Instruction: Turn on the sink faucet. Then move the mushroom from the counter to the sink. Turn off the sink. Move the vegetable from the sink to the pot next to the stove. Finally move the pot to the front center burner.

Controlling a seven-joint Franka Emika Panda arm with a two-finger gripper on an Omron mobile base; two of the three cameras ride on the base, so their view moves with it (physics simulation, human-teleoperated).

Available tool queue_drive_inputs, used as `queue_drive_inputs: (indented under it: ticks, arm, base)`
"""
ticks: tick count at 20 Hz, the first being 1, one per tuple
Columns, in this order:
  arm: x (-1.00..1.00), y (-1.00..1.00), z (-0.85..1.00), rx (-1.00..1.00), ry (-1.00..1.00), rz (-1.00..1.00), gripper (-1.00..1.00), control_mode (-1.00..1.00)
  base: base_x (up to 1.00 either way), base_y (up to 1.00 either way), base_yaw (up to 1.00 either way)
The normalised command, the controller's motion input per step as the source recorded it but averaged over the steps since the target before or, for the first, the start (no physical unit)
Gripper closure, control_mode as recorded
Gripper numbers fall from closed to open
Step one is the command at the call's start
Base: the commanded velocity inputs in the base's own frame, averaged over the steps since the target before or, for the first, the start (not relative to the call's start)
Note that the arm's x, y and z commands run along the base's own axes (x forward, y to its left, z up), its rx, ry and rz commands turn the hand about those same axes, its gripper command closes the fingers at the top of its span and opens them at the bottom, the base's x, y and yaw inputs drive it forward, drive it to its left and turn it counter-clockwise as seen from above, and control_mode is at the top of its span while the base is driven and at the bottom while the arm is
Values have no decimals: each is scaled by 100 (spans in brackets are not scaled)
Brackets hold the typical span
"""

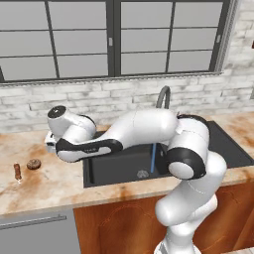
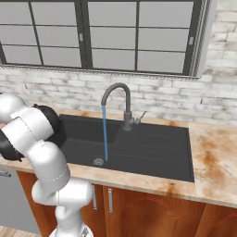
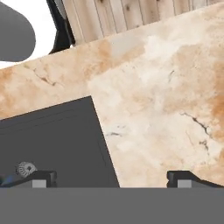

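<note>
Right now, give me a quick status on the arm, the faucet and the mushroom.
Gripper open, empty, over counter at sink edge. Sink faucet running. Mushroom on counter, untouched, beside dark stick.

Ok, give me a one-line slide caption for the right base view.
Blue water stream runs from the dark grey gooseneck faucet into the matte black sink.

The surface (image 1: 54,181) is showing beige-tan marbling with rust blotches, and the sink (image 2: 152,152) is reading matte black. A blue stream (image 2: 105,134) is falling from the dark grey faucet (image 2: 121,99); the mushroom (image 1: 33,163) is looking brownish, perhaps speckled.
</note>
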Motion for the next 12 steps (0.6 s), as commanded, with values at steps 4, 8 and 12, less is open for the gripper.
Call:
queue_drive_inputs:
  ticks: [4, 8, 12]
  arm:
    - [-4, 55, 0, 1, -2, -53, -100, -100]
    - [0, 15, -5, 0, 0, -22, -100, -100]
    - [14, 14, -5, 3, 1, -28, -100, -100]
  base:
    - [0, 0, 0]
    - [0, 0, 0]
    - [0, 0, 0]
